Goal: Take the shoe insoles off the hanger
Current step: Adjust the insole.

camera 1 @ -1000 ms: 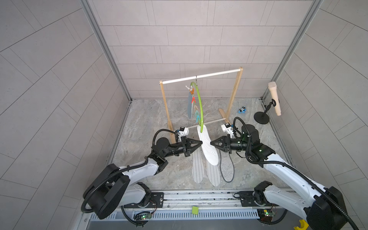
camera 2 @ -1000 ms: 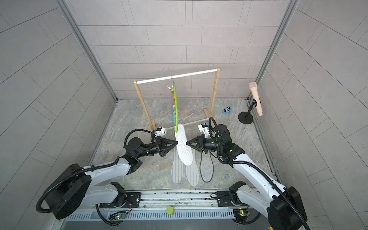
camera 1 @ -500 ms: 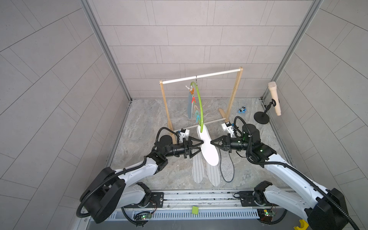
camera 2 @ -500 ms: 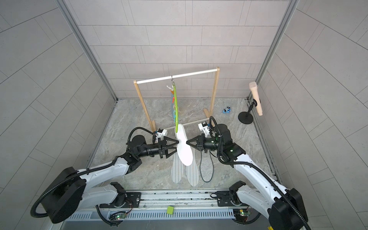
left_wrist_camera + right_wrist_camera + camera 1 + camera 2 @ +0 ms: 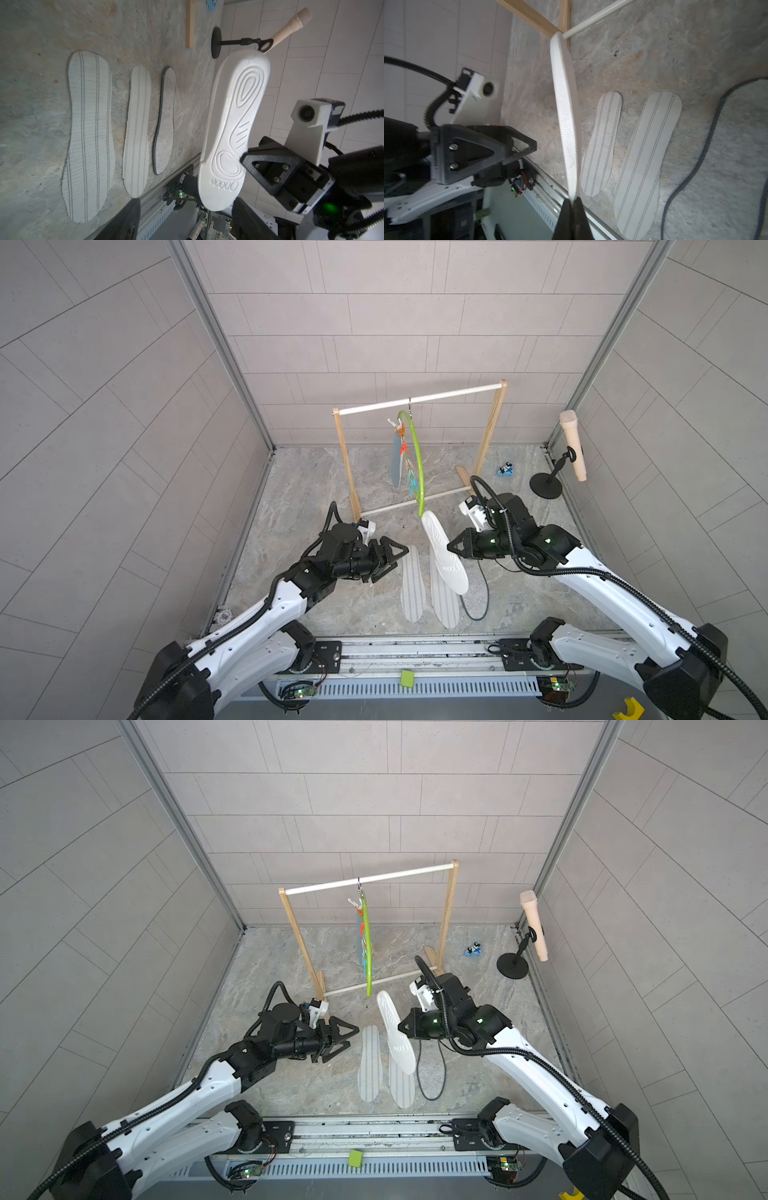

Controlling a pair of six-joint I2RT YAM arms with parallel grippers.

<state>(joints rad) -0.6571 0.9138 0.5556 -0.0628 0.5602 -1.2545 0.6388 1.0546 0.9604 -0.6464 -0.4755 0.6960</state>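
Observation:
The lime-green hanger point(image 5: 417, 464) point(image 5: 366, 944) hangs from the rack's rod with coloured clothespins, and a blue-grey insole point(image 5: 397, 464) is still pinned to it. My right gripper point(image 5: 451, 547) point(image 5: 401, 1028) point(image 5: 572, 204) is shut on the edge of a white insole point(image 5: 442, 556) point(image 5: 395, 1031) point(image 5: 232, 124) point(image 5: 564, 104), held tilted with its upper end just under the hanger's lower tip. No clothespin shows on it. My left gripper point(image 5: 395, 562) point(image 5: 347, 1042) point(image 5: 185, 224) stands open and empty to its left. Two striped insoles point(image 5: 412, 589) point(image 5: 442, 601) and a grey felt insole point(image 5: 478, 593) lie on the floor.
The wooden rack point(image 5: 419, 398) with white rods stands at the back. A microphone on a black stand point(image 5: 573, 443) is at the back right, with a small blue object point(image 5: 505, 469) near it. The metal rail point(image 5: 415, 651) runs along the front edge.
My left gripper has opened and drawn back to the left, away from the white insole. The right gripper keeps its hold on the insole, which has tilted and moved to the front right, clear of the hanger's tip.

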